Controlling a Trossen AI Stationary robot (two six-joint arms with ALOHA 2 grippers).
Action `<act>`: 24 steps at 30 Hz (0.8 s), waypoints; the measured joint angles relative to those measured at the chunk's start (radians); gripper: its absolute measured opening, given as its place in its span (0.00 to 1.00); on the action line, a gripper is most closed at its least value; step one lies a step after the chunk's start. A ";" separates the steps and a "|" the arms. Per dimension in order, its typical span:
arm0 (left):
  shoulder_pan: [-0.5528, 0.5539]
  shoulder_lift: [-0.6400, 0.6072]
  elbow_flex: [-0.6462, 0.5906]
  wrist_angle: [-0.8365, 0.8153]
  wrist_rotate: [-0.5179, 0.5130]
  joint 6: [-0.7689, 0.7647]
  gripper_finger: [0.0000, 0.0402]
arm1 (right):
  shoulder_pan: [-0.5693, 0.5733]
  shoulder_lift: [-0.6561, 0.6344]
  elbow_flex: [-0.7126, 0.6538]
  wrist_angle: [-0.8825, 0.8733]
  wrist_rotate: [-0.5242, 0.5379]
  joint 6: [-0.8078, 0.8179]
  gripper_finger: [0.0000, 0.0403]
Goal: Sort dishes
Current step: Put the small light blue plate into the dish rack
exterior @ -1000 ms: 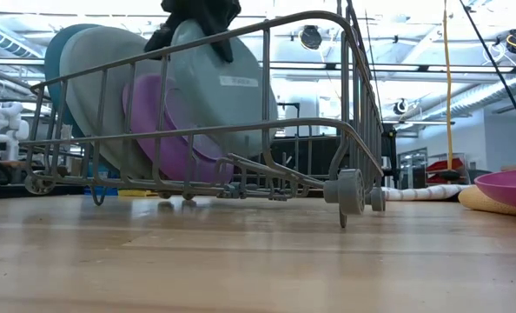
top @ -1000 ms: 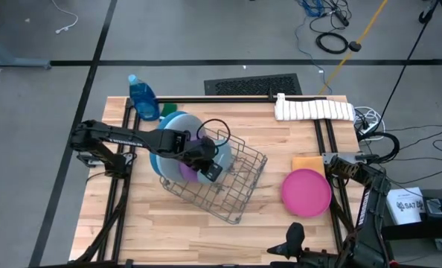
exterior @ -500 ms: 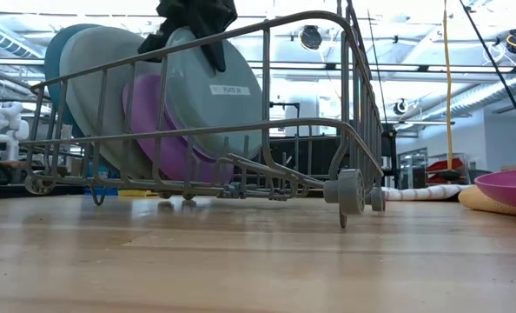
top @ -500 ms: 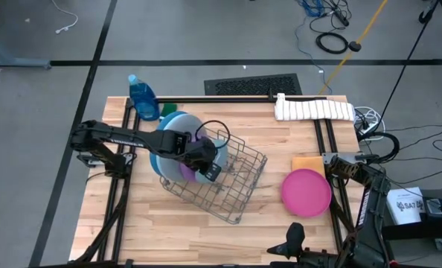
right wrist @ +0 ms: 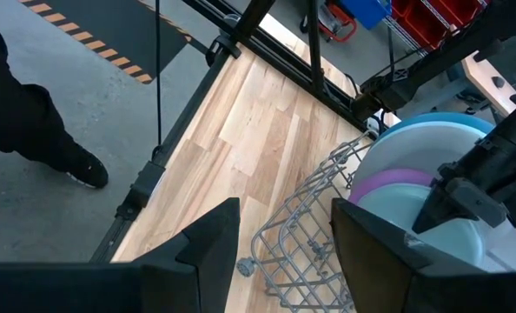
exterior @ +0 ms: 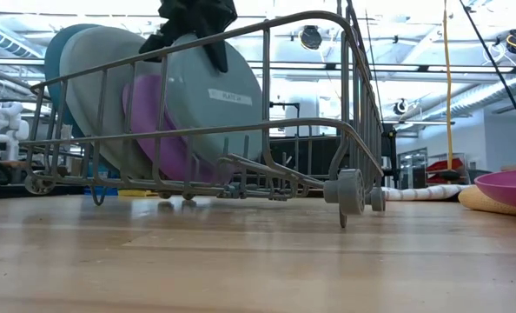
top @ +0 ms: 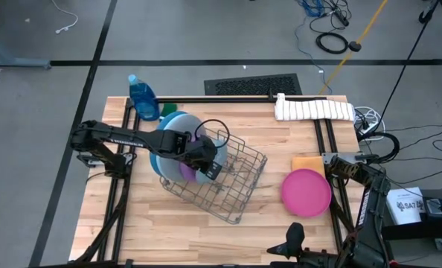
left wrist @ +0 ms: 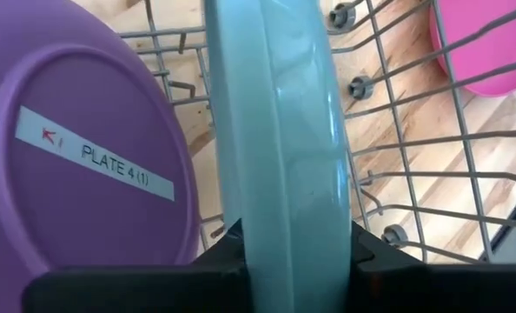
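A wire rack (top: 236, 186) stands left of the table's middle. On edge in it are a blue plate (exterior: 58, 52), a grey plate (exterior: 93, 87), a smaller purple plate (left wrist: 76, 130) and a pale blue-green plate (exterior: 215, 96). My left gripper (exterior: 193, 22) reaches down into the rack and is shut on that pale plate's top. A pink plate (top: 306, 191) lies flat on the table at the right. Near the table's front edge, right of centre, my right gripper (right wrist: 284, 217) hangs open with nothing between its fingers. My left gripper pinches the pale blue-green plate's upper rim (left wrist: 280, 235) between its two fingers, one on each face. The fingers come from above, slanting down. The plate stands on edge, tilted, in front of the purple plate, with its lower part (exterior: 206, 152) down among the rack's wires.
An orange sponge (top: 306, 164) lies just beyond the pink plate. A folded white towel (top: 314, 109) lies at the far right edge, and a blue bottle (top: 143, 97) stands at the far left corner. Bare wood lies in front of the rack.
The pale blue-green plate has sunk a little and turned in the rack, its label now lower. My left gripper has stayed on the plate's rim.
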 joint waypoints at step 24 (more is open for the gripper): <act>0.001 -0.002 0.000 0.060 -0.048 0.037 0.16 | 0.000 0.000 0.000 0.001 -0.001 0.004 0.44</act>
